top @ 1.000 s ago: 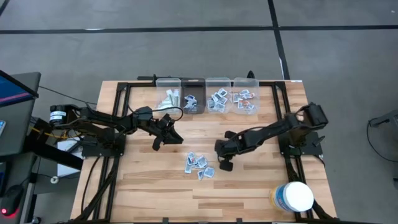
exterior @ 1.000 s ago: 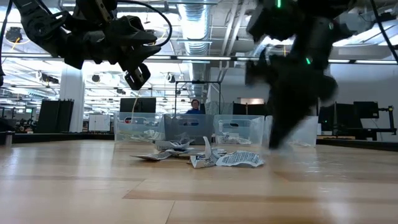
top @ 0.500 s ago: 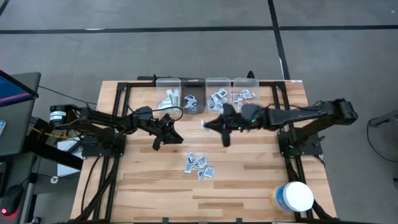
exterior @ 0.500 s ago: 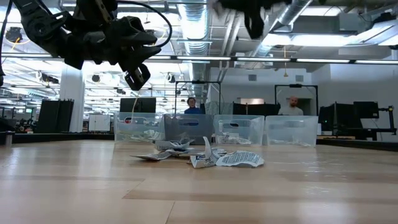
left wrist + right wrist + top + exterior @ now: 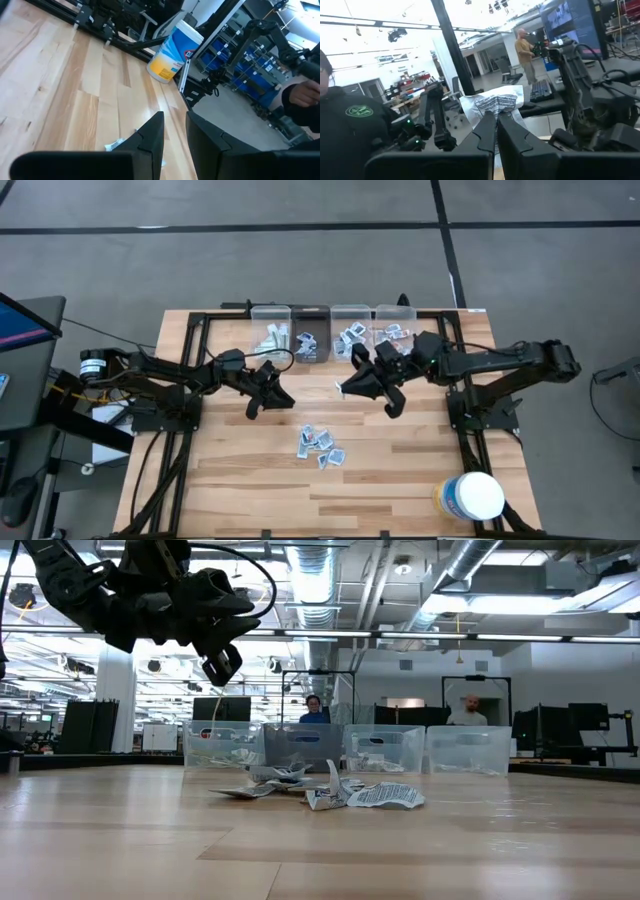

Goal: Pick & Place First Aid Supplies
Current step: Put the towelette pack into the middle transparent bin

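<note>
The first aid supplies are small white packets. A loose pile (image 5: 320,445) lies on the wood mid-table, and it shows in the low view as crumpled packets (image 5: 330,790). More packets fill the clear bins (image 5: 350,338) at the far edge. My right gripper (image 5: 345,388) hovers high above the table between pile and bins, shut on one white packet with black print (image 5: 492,104). It is out of the low view. My left gripper (image 5: 268,395) hangs in the air left of the pile, also seen in the low view (image 5: 220,665). Its fingers (image 5: 175,132) stand slightly apart and hold nothing. My right gripper pinches the white packet by one edge (image 5: 491,114) between its two fingertips. The rest of the packet sticks out beyond them. The fingers lie about level and point toward the table's left. The packet (image 5: 340,387) is lifted clear of the table.
Several clear bins (image 5: 272,335) stand in a row along the far edge. A large white tub with a yellow and blue label (image 5: 470,497) stands at the near right corner. Black frame rails (image 5: 185,380) run along the table's sides. People sit in the room beyond (image 5: 313,710).
My right gripper has risen from the table beside the pile, out of the low view. It swung toward the far edge and the table's left with a white packet, then drew back slightly to the right. The left arm has kept still.
</note>
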